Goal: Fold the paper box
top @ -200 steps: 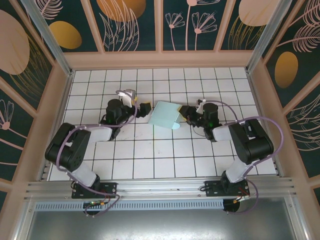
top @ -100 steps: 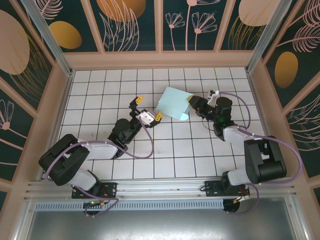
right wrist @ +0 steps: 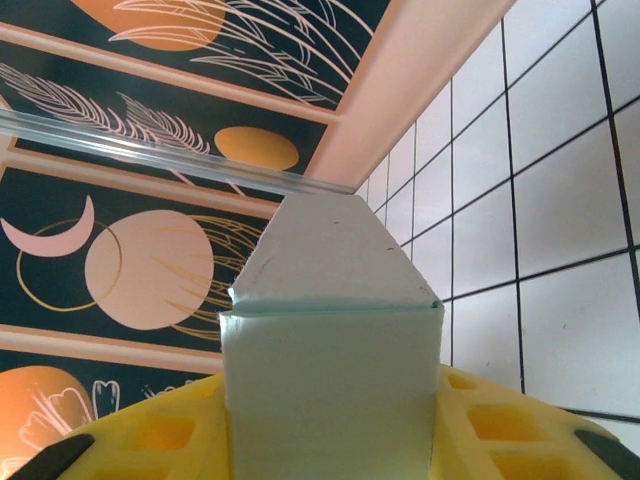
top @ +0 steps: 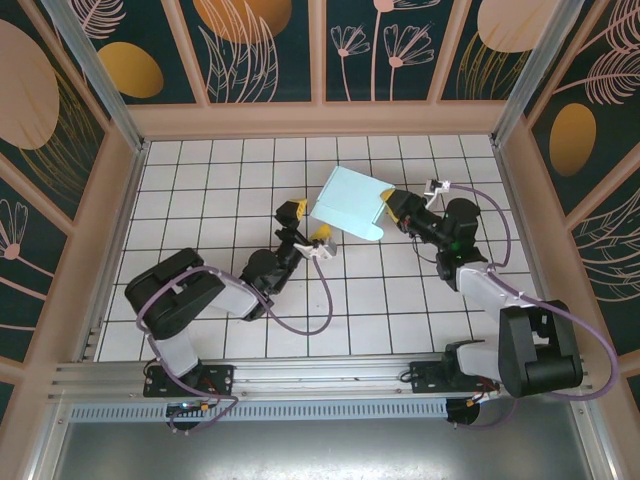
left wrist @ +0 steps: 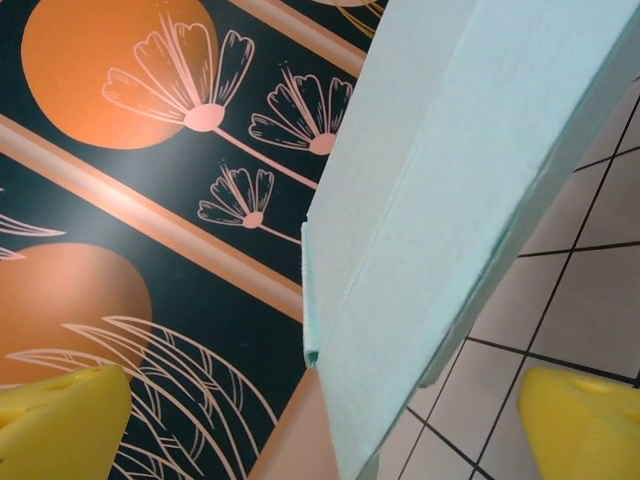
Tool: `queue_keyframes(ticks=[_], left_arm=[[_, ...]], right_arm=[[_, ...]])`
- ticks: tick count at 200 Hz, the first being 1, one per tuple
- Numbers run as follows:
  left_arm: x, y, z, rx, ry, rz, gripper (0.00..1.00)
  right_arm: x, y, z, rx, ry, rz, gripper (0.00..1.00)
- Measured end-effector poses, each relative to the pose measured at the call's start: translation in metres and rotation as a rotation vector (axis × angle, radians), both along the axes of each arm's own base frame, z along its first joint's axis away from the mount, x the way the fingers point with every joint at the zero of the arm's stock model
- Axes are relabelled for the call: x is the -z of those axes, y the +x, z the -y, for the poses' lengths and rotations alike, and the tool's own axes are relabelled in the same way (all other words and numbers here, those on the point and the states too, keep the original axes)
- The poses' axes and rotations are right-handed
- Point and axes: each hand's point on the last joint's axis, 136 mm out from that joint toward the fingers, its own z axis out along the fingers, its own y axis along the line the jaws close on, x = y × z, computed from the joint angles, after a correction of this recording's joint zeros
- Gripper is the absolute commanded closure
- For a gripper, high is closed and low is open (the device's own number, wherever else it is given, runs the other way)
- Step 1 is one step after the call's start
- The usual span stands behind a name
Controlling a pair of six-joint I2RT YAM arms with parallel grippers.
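Observation:
The paper box [top: 348, 205], a pale aqua folded card piece, hangs tilted above the white tiles. My right gripper [top: 388, 208] is shut on its right end. In the right wrist view the paper box [right wrist: 330, 390] sits squeezed between the yellow fingers [right wrist: 150, 435], and a pointed flap [right wrist: 325, 255] sticks out beyond them. My left gripper [top: 307, 223] stands wide open just below and left of the box, with nothing held. In the left wrist view a creased edge of the paper box [left wrist: 450, 200] runs diagonally above the open gripper [left wrist: 320, 425] and touches neither yellow fingertip [left wrist: 60, 425].
The white tiled table [top: 220, 180] spreads around both arms. A peach ledge and a dark flower-patterned back wall [top: 320, 60] stand close behind the box. Side walls close in left and right. Open tiles lie in front of the arms.
The right gripper has carried the box up and toward the back wall. The left arm shifted a little and turned its wrist, its gripper still open.

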Motion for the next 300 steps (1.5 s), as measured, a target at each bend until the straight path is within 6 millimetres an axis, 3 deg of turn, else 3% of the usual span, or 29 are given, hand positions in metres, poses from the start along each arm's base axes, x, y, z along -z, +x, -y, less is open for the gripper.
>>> queue_keyframes(ticks=[75, 181, 263, 285, 300], left_arm=[[0.009, 0.006, 0.007, -0.018, 0.088, 0.054, 0.09], [0.006, 0.002, 0.012, 0.014, 0.094, 0.076, 0.49], [0.008, 0.003, 0.012, 0.008, 0.114, 0.079, 0.70], [0.008, 0.003, 0.012, 0.009, 0.111, 0.076, 0.71], [0.009, 0.003, 0.012, 0.012, 0.106, 0.067, 0.71]], right_arm=[[-0.003, -0.024, -0.007, -0.083, 0.068, -0.048, 0.62], [0.005, -0.027, -0.011, -0.114, 0.085, -0.092, 0.63], [0.003, -0.027, -0.011, -0.110, 0.094, -0.083, 0.62], [0.004, -0.027, -0.011, -0.110, 0.094, -0.083, 0.56], [0.004, -0.027, -0.011, -0.110, 0.094, -0.084, 0.44]])
